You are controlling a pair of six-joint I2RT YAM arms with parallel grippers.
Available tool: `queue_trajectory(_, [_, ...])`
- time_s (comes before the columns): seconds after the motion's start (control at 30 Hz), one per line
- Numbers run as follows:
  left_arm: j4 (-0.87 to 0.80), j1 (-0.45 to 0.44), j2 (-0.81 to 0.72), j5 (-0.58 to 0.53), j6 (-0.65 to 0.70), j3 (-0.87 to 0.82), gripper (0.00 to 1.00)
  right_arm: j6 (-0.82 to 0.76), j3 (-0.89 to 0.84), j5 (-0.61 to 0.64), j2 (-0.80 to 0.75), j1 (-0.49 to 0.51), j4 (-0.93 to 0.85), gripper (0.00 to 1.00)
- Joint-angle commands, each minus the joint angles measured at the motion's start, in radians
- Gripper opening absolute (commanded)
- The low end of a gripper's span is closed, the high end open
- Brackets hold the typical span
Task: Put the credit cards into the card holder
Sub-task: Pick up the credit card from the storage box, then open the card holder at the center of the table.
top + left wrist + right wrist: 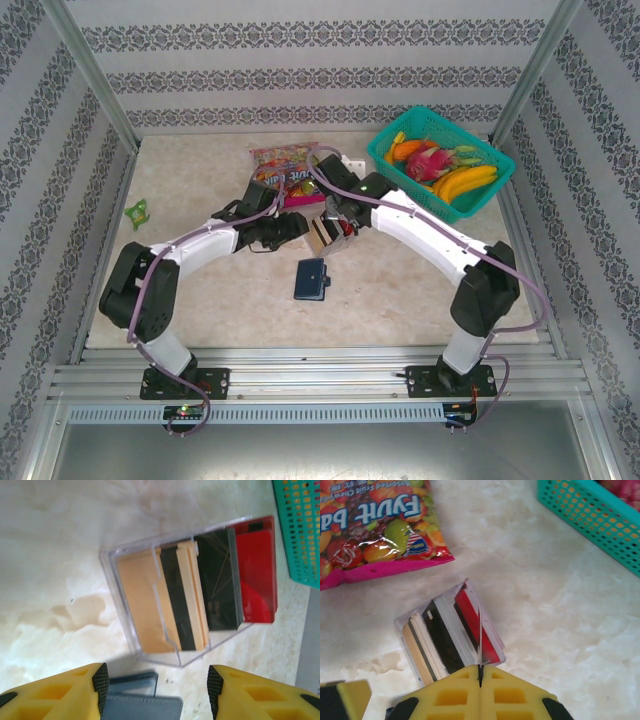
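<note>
The credit cards stand in a clear plastic box (125, 555): tan (142, 605), black (217, 585) and red (257, 570). From above, the box (322, 237) sits mid-table between both grippers. My right gripper (480, 672) is shut on one thin card (480, 630), seen edge-on just above the box (410, 625). My left gripper (157, 682) is open, its pads (101, 680) wide apart. The navy card holder (135, 702) lies blurred by the left pad, clear of the other pad. From above, the card holder (312, 279) lies flat in front of the box.
A colourful snack bag (285, 170) lies behind the box, also in the right wrist view (380, 525). A teal basket (385, 152) with fruit stands at the back right. A small green item (137, 211) lies at the far left.
</note>
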Motion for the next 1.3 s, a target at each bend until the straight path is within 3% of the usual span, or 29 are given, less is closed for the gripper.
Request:
queue_trajectory(0.0, [-0.115, -0.058, -0.067, -0.071, 0.059, -0.014, 0.6, 0.075, -0.071, 0.049, -0.06, 0.007, 0.029, 0.0])
queue_trajectory(0.27, [-0.387, -0.264, -0.096, -0.343, 0.117, 0.045, 0.69, 0.138, -0.269, -0.024, -0.211, -0.01, 0.127, 0.0])
queue_trajectory(0.5, [-0.635, -0.464, 0.048, -0.581, 0.083, 0.217, 0.78, 0.178, -0.587, -0.286, -0.407, -0.121, 0.338, 0.0])
queue_trajectory(0.7, [-0.768, -0.53, 0.205, -0.666, 0.061, 0.352, 0.78, 0.131, -0.675, -0.377, -0.49, -0.171, 0.354, 0.0])
queue_trajectory(0.93, [-0.787, -0.54, 0.234, -0.713, 0.076, 0.351, 0.78, 0.115, -0.713, -0.432, -0.499, -0.178, 0.368, 0.0])
queue_trajectory(1.07, [-0.791, -0.539, 0.262, -0.741, 0.113, 0.364, 0.71, 0.136, -0.73, -0.451, -0.503, -0.177, 0.395, 0.0])
queue_trajectory(1.27, [-0.746, -0.536, 0.239, -0.752, 0.154, 0.362, 0.4, 0.159, -0.76, -0.453, -0.513, -0.166, 0.423, 0.0])
